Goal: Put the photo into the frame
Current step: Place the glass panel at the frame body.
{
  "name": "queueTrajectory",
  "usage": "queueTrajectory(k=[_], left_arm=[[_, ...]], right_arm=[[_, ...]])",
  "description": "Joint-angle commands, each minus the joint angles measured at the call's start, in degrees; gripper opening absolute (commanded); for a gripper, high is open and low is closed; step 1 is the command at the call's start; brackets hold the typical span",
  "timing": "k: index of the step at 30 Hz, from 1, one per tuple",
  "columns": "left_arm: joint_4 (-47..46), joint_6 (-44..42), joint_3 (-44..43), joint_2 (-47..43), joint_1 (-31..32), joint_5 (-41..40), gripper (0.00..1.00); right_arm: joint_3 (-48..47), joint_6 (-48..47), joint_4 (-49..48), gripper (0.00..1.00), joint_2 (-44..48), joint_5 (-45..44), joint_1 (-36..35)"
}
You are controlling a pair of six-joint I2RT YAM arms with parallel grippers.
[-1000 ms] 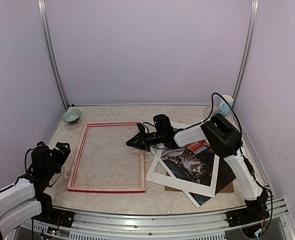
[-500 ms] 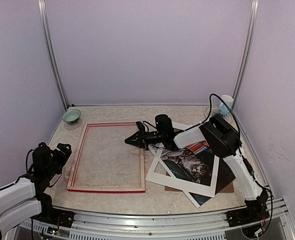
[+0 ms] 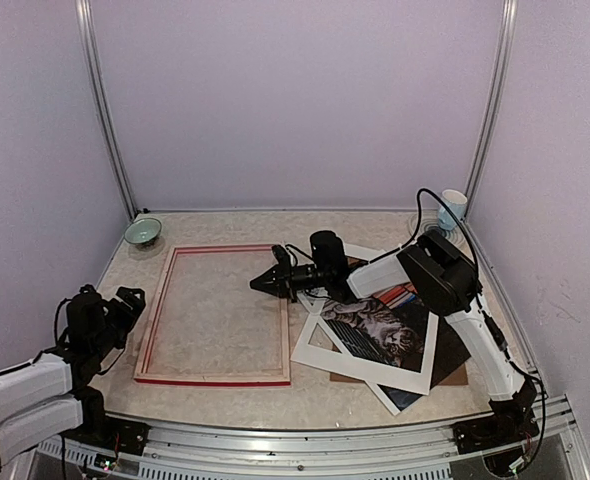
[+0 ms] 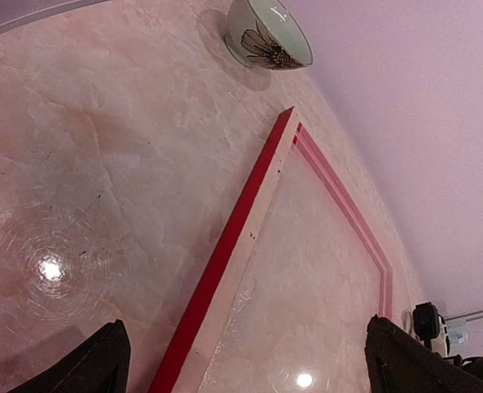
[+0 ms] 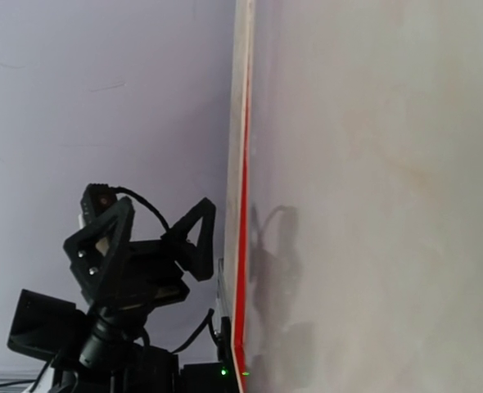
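Observation:
The frame (image 3: 213, 379) lies flat at left centre with its pale wood back up, red edges and a clear pane; in the left wrist view its red left rail (image 4: 225, 254) runs diagonally. The photo (image 3: 377, 328), a tabby cat on coloured books, lies to the frame's right under a white mat (image 3: 320, 347). My right gripper (image 3: 258, 284) is shut and empty, its tip low over the pane, inside the frame's right rail; its fingers do not show in its own wrist view. My left gripper (image 3: 127, 298) is open and empty, just off the frame's left rail, fingertips (image 4: 102, 360) wide apart.
A patterned bowl (image 3: 143, 232) (image 4: 268, 34) stands at the back left corner, a cup (image 3: 453, 208) at the back right. A brown backing board (image 3: 457, 377) lies under the photo. In the right wrist view the left gripper (image 5: 147, 237) shows beyond the frame's red edge (image 5: 243, 205).
My right gripper has hardly moved over the frame's pane. My left arm has shifted a little towards the frame. The frame and the photo have not moved.

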State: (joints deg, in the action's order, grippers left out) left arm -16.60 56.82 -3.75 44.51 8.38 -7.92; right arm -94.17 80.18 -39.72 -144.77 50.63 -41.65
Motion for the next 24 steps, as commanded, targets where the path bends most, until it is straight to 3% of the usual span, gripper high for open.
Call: queueTrajectory(k=[1,24], left_arm=[[-2.6,0.1,0.7,0.9,0.7,0.3,0.99],[-7.8,0.6,0.3,9.0,4.3,-1.2,0.99]], right_arm=[[-2.4,-2.1,1.7,0.0,-1.7,0.2,0.4],[-2.6,-1.8,3.7,0.01,-1.2,2.6,0.5]])
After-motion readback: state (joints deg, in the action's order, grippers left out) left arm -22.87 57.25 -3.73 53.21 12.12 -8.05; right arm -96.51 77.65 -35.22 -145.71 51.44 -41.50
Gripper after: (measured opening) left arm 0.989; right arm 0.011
